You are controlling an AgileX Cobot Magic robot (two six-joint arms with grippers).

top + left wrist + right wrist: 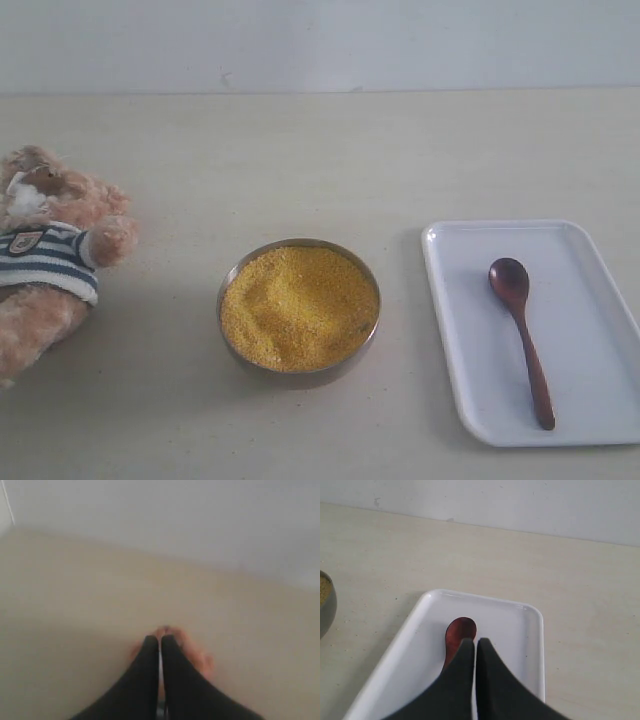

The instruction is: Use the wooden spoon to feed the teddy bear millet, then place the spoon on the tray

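On the tray (590, 330), the wooden spoon (522, 325) lies flat; both grippers clenched on nothing

At the right of the table (300, 150) sits the white tray. The spoon rests inside it, lengthwise and slightly slanted, with its oval bowl toward the far end and its handle toward the near rim. The round metal bowl (300, 378) stands in the middle of the table, just beside the tray but apart from it, filled nearly to the rim with yellow millet (298, 305). Well to its left, the teddy bear (50, 260) in its striped shirt leans at the edge of the exterior view, not touching the bowl.

Neither arm shows in the exterior view. The right gripper (475, 641) hangs over the tray with its jaws pressed together and empty, and the spoon's bowl shows just beyond its tips. The left gripper (160, 639) is likewise closed on nothing above the table.
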